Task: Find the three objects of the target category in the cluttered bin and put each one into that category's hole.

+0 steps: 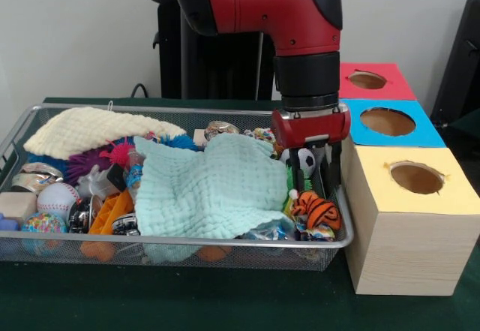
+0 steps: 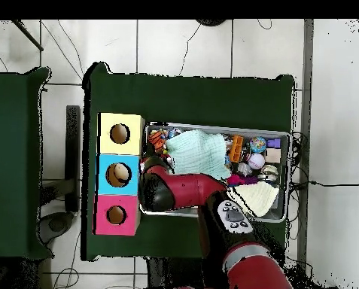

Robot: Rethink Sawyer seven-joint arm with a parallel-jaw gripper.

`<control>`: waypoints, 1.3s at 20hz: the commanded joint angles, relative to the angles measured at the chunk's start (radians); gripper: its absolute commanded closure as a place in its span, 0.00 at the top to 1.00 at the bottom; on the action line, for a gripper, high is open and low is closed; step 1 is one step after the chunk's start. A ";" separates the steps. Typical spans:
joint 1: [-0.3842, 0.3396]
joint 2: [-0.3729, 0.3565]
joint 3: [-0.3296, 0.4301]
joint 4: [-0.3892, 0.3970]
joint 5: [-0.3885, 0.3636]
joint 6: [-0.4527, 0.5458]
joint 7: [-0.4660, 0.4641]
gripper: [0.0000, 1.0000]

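Observation:
The wire mesh bin [image 1: 180, 250] lies left of the row of boxes and is full of toys and cloths. It also shows in the overhead view [image 2: 212, 126]. My gripper [image 1: 313, 175] hangs inside the bin's right end with its black fingers [image 1: 331, 172] apart. A white-and-black ball [image 1: 304, 160] shows between them, and I cannot tell whether they touch it. The orange tiger-striped toy [image 1: 319, 212] lies just in front of the gripper at the bin's near right corner. The red-topped box's hole [image 1: 367, 80] is farthest back; it also shows in the overhead view [image 2: 116, 214]. In the overhead view the arm hides the gripper.
A mint cloth [image 1: 210, 185] covers the bin's middle and a cream cloth [image 1: 94, 128] its far left. Spiky pom balls [image 1: 116, 151] and a baseball [image 1: 58, 198] lie at the left. The blue-topped box [image 1: 388, 121] and yellow-topped box [image 1: 416, 177] stand close right of the gripper.

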 commanded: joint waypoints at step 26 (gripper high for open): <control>-0.021 -0.001 0.043 -0.077 -0.027 0.088 0.075 1.00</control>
